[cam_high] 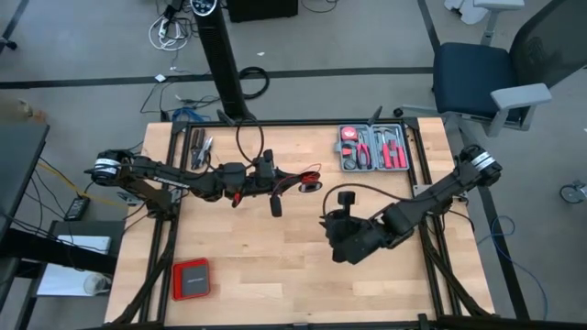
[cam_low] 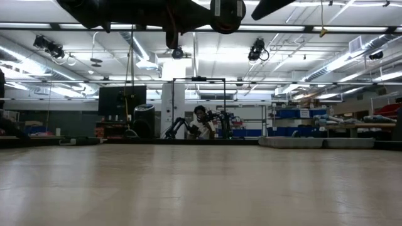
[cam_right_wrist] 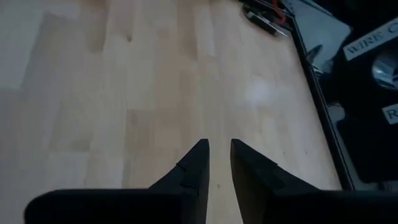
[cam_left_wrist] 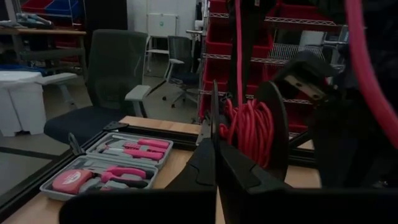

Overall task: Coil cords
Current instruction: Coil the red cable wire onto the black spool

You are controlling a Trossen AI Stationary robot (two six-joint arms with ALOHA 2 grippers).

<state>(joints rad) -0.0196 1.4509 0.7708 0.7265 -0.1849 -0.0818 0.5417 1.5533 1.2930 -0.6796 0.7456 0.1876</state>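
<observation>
Left tool pressed together beside red cord, right tool parted over table

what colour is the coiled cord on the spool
Red thin coiled cord, clearest in the left wrist view.

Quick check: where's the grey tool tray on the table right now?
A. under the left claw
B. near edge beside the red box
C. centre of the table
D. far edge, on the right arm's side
D: the high view shows the tray at the far right, apart from both arms.
</observation>
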